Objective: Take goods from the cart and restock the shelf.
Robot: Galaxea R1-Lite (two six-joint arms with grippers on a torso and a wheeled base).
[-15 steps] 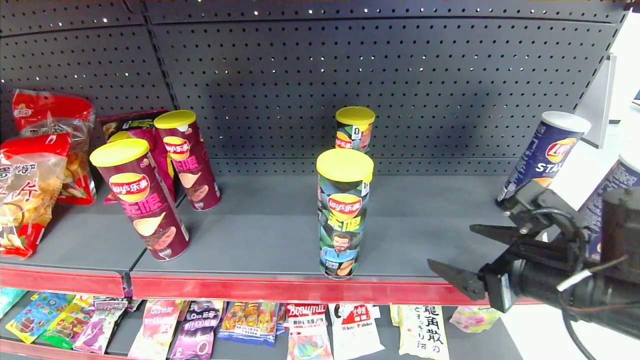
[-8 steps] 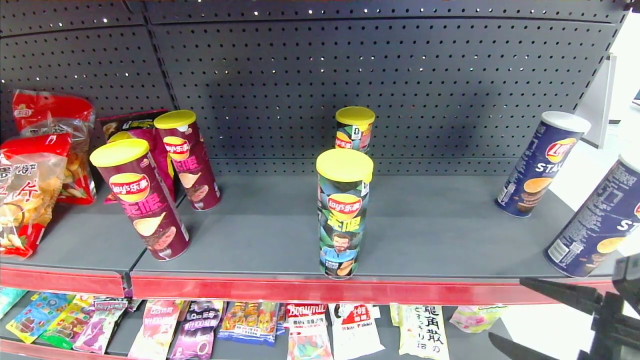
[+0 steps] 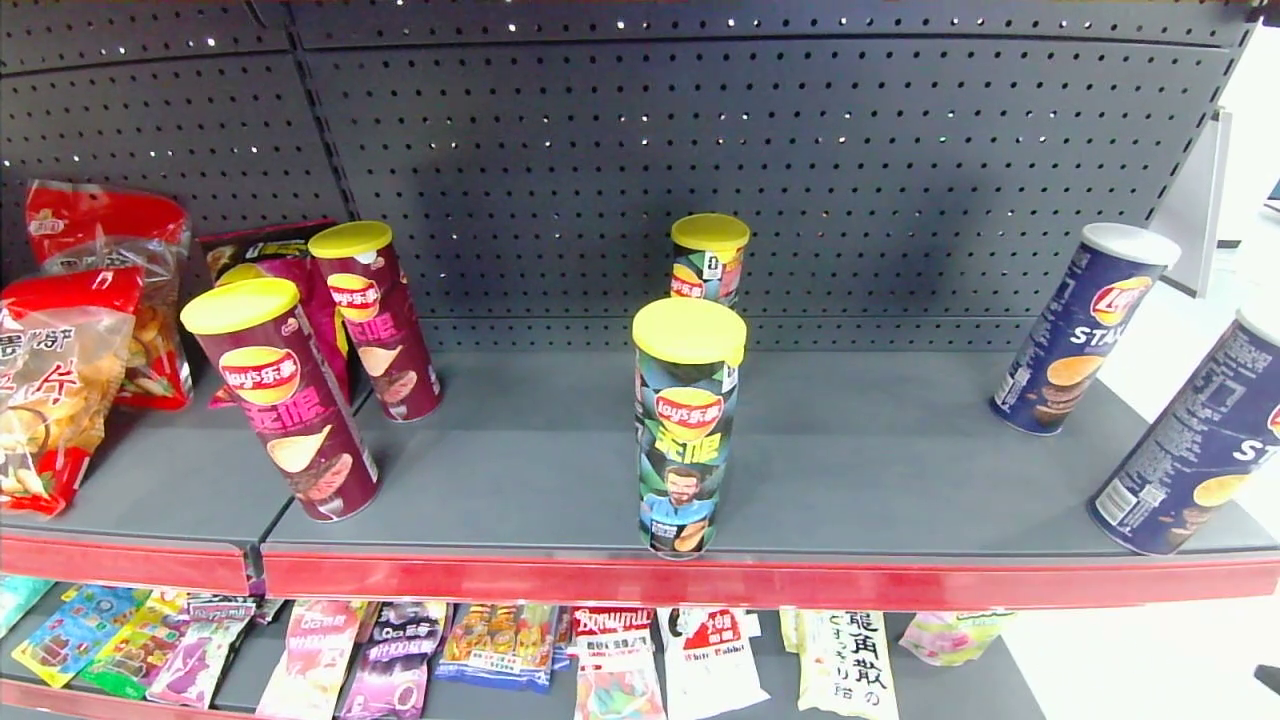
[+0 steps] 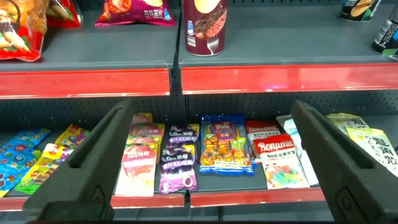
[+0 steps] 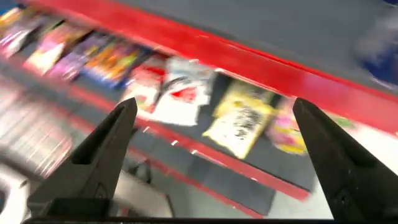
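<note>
On the grey shelf (image 3: 850,470) stand two blue chip cans at the right, one at the back (image 3: 1085,325) and one at the front edge (image 3: 1195,440). A green-black can (image 3: 688,425) stands at the middle front with another (image 3: 709,257) behind it. Maroon cans (image 3: 280,395) (image 3: 375,315) are at the left. My left gripper (image 4: 211,168) is open and holds nothing. It faces the lower shelf, just below the front maroon can (image 4: 203,28). My right gripper (image 5: 211,162) is open too, with nothing between its fingers, in front of the red shelf edge (image 5: 261,59).
Red snack bags (image 3: 60,390) lie at the shelf's far left. Flat candy and snack packets (image 3: 620,660) line the lower shelf. The pegboard wall (image 3: 760,160) closes off the back. Bare shelf lies between the green-black can and the blue cans.
My right arm, open beside the front blue can a second ago, has pulled back down and to the right, out of the head view. The blue can stays on the shelf.
</note>
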